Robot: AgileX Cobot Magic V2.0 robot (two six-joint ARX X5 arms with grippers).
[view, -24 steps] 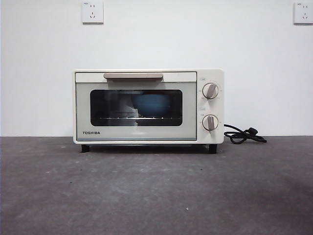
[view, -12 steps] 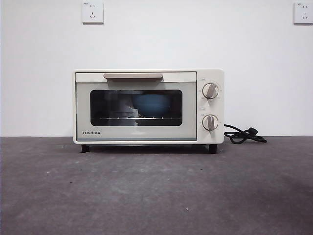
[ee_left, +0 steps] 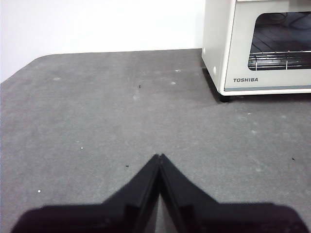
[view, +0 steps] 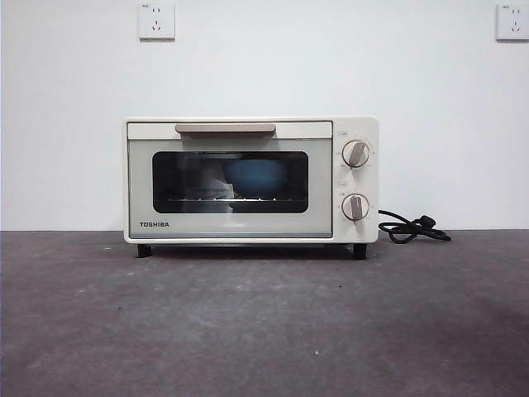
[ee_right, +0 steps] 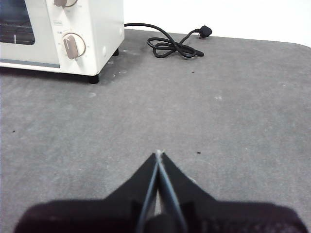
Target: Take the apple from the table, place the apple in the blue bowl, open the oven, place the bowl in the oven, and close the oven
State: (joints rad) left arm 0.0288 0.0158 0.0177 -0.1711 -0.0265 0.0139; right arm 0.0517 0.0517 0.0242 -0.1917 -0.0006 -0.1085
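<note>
The cream-white oven (view: 250,179) stands at the back of the table (view: 264,322) with its glass door closed. Through the glass I see the blue bowl (view: 256,177) sitting on the rack inside. The apple is hidden from view. My left gripper (ee_left: 159,158) hovers shut over bare table, off the oven's (ee_left: 257,46) left front corner. My right gripper (ee_right: 158,154) is also shut over bare table, off the side of the oven (ee_right: 60,34) that carries the knobs. Neither gripper holds anything.
A coiled black cord with its plug (view: 413,227) lies on the table right of the oven; the cord (ee_right: 175,44) shows in the right wrist view too. Two wall sockets (view: 156,21) sit high on the white wall.
</note>
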